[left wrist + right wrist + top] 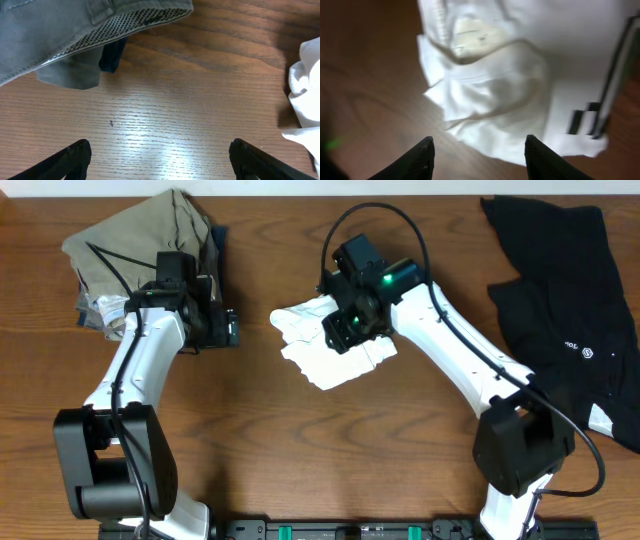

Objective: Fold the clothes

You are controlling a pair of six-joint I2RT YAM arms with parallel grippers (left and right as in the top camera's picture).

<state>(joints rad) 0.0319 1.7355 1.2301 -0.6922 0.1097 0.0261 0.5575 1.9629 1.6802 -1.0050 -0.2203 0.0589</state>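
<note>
The table (250, 450) is brown wood with dark lines in it. It fills every view, so the room cannot be seen.

From above, the white T-shirt (335, 370) lies scrunched up in the middle of the frame. The black garment (555, 270) is spread out in the upper right and has a small white logo. A green-brown pile of cloth (140, 235) sits in the upper left.

The left gripper (228, 328) is just beside that pile, at its lower right. Its wrist view shows more than the top view does. Its fingers (70, 159) are spread wide over bare wood and hold nothing, and the pile has a dotted mesh lining.

The right gripper (342, 330) hangs over the white T-shirt. Its wrist view shows its fingers (420, 157) apart and pinching nothing, and also the shirt's collar.
</note>
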